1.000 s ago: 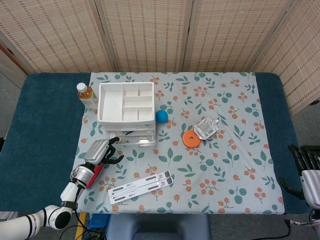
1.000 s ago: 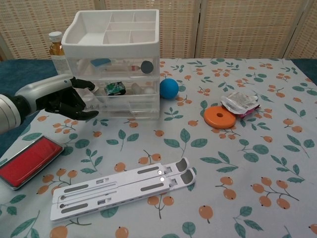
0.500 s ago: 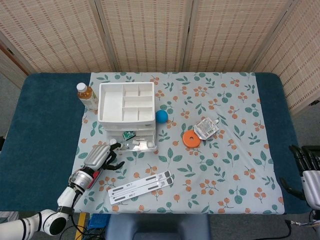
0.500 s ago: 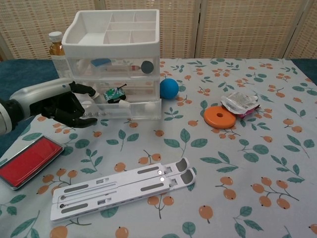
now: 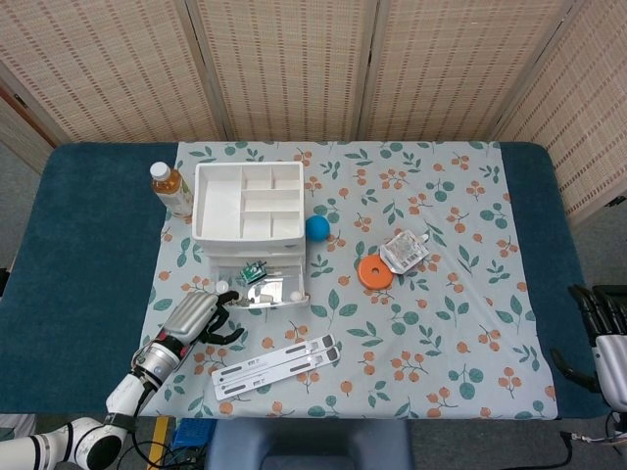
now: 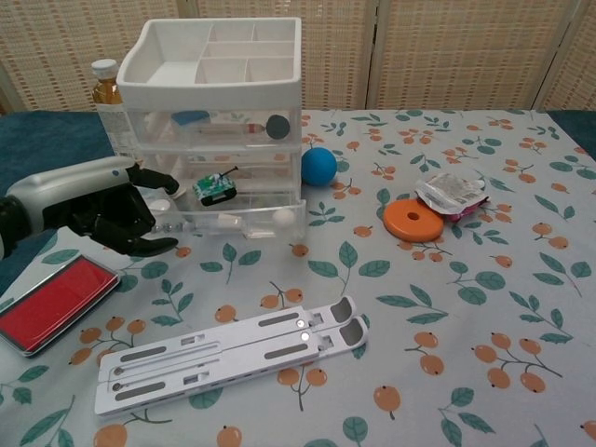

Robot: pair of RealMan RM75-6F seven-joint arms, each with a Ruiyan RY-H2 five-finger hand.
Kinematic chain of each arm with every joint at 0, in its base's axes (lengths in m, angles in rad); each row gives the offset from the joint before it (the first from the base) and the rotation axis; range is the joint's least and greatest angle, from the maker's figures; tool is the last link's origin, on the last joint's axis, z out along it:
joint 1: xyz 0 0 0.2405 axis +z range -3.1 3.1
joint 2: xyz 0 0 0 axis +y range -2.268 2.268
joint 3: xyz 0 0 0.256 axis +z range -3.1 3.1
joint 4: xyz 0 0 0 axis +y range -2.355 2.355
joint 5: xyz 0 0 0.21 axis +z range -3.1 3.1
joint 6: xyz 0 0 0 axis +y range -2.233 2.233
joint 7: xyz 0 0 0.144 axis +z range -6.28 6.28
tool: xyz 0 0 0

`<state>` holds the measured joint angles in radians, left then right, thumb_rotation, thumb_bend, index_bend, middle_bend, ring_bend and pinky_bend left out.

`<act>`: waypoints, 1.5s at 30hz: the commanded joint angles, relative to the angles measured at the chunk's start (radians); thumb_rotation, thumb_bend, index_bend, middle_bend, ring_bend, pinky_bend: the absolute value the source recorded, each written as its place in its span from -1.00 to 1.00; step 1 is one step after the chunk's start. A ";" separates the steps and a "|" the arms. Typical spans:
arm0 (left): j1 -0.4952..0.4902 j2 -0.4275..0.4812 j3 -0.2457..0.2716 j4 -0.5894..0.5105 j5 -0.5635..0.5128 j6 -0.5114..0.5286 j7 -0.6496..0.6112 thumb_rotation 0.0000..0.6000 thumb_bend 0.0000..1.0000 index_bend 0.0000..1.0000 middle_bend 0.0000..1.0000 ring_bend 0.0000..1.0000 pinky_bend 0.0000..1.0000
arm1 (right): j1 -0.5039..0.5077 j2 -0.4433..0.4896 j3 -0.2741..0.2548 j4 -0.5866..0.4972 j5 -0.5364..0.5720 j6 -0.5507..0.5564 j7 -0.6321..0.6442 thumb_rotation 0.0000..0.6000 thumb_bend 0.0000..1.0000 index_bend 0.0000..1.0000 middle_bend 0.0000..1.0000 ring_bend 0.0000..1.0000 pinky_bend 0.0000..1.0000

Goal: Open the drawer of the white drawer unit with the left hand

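Bottom drawer (image 6: 223, 212) has slid farther out of the white drawer unit (image 6: 212, 112), left hand (image 6: 107, 207) fingers hooked on its left front, pull axis toward the robot.

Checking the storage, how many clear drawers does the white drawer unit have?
3: top drawer and middle drawer both closed, bottom drawer pulled out by the left hand.

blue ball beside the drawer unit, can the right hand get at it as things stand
Probably not without a long move. The right hand sits off the table's far right edge, while the blue ball lies beside the drawer unit. Nothing blocks the path except the orange disc and a wrapped packet lying between them.
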<state>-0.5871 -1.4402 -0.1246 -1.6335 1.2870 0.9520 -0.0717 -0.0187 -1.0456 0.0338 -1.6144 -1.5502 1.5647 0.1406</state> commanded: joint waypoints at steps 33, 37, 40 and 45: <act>0.010 0.137 0.028 -0.067 0.105 0.058 -0.003 1.00 -0.41 -0.47 0.82 1.00 1.00 | -0.006 0.053 0.016 -0.034 -0.017 0.041 -0.022 1.00 -0.37 -0.98 -0.89 -1.00 -0.89; -0.009 0.158 0.013 -0.025 0.198 0.104 0.008 1.00 -0.41 -0.43 0.82 1.00 1.00 | -0.003 0.074 0.021 -0.053 -0.029 0.049 -0.036 1.00 -0.37 -0.98 -0.89 -1.00 -0.89; -0.034 0.156 0.003 0.038 0.287 0.148 0.030 1.00 -0.41 -0.41 0.82 1.00 1.00 | -0.001 0.089 0.024 -0.068 -0.039 0.056 -0.048 1.00 -0.37 -0.98 -0.89 -1.00 -0.89; -0.087 0.114 -0.020 0.172 0.407 0.224 0.087 1.00 -0.41 -0.39 0.83 1.00 1.00 | 0.000 0.104 0.024 -0.085 -0.048 0.061 -0.060 1.00 -0.37 -0.98 -0.89 -1.00 -0.89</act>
<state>-0.6403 -1.3041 -0.1304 -1.5261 1.6374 1.1326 -0.0136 -0.0188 -0.9422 0.0579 -1.6992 -1.5977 1.6254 0.0806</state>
